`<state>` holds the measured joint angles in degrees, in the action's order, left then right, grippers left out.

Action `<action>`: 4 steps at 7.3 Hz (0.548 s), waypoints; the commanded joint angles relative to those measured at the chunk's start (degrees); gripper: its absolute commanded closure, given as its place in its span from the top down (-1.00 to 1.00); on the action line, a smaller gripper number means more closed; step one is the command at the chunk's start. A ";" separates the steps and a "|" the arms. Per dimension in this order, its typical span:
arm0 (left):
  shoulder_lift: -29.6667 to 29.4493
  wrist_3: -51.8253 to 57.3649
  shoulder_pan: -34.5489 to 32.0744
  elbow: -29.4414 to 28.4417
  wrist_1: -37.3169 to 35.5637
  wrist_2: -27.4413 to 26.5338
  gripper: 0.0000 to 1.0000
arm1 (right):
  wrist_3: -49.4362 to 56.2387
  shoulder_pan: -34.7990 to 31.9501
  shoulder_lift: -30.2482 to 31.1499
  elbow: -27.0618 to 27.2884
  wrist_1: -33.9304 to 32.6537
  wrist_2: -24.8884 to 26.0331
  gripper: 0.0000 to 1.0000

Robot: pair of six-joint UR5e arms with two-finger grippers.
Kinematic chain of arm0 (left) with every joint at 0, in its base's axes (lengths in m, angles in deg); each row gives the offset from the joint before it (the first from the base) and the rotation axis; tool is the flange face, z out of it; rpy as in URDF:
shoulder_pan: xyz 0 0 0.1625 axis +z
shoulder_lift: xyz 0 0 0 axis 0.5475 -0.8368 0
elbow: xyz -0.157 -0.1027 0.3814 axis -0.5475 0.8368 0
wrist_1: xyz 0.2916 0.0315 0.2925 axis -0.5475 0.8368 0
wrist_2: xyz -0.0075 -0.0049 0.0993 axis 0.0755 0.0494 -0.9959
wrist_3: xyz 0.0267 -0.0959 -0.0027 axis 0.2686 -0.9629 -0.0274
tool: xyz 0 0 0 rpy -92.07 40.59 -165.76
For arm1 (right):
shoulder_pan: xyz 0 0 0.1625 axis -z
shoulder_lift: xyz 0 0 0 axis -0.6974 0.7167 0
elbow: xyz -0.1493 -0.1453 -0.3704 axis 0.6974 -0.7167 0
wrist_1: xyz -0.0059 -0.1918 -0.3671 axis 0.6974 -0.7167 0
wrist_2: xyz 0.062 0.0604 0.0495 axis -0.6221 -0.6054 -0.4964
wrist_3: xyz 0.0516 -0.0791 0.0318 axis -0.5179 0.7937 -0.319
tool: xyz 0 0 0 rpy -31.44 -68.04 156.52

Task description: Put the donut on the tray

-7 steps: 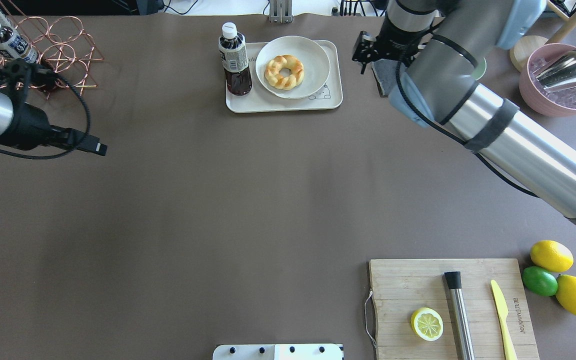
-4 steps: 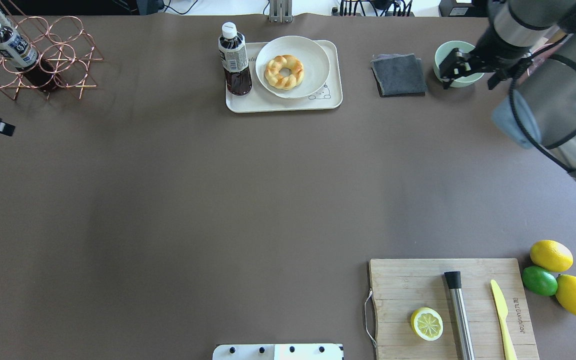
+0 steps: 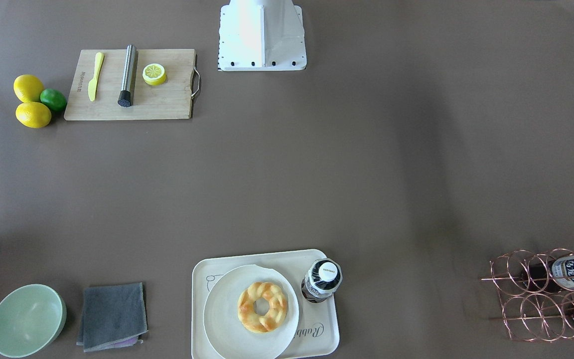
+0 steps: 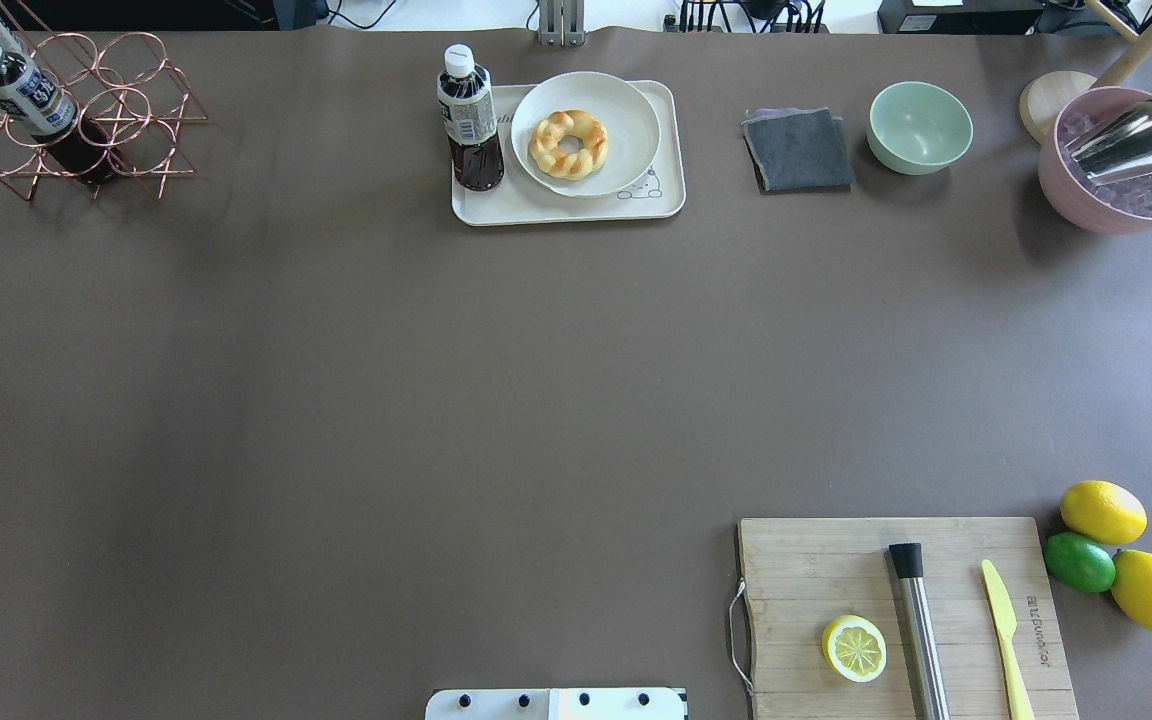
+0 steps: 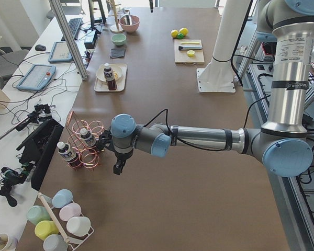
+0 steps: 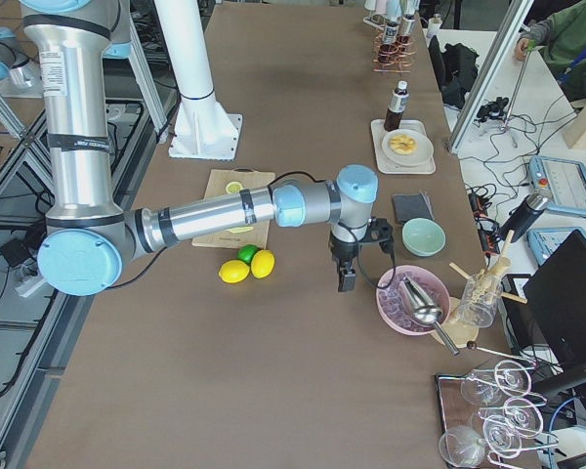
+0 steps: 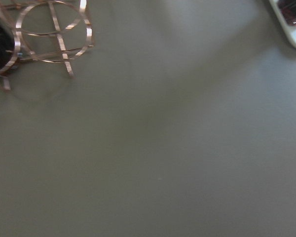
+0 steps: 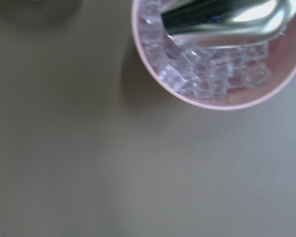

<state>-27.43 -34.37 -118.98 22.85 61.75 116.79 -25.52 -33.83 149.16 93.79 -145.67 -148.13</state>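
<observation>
donut (image 4: 568, 144) on plate (image 4: 631, 112) on tray (image 4: 556, 209) w/ bottle (image 4: 469, 120)

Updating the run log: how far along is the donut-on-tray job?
Done: the donut lies on the plate, which sits on the tray. In hand: nothing; the left gripper and right gripper hang far from it. Left: nothing that shows.

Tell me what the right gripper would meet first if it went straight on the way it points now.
Most likely bare table. The right gripper points straight down, and its wrist view shows open brown surface, with the pink bowl off to one side. Height above it is unclear.
</observation>
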 commanded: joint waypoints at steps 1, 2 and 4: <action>-1.39 11.85 -5.16 -0.36 -12.52 -9.83 0.98 | 16.31 -11.56 4.64 -5.50 -0.32 1.93 1.00; -0.70 12.05 -5.62 -0.80 -12.61 -10.71 0.98 | 17.31 -13.43 4.82 -6.39 -0.32 2.11 1.00; 1.85 11.18 -6.60 -2.29 -11.90 -10.19 0.98 | 17.06 -13.88 4.91 -6.31 -0.32 1.68 1.00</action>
<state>-27.29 -22.97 -125.09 21.80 49.85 106.73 -8.87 -46.79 153.91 87.76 -145.99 -146.18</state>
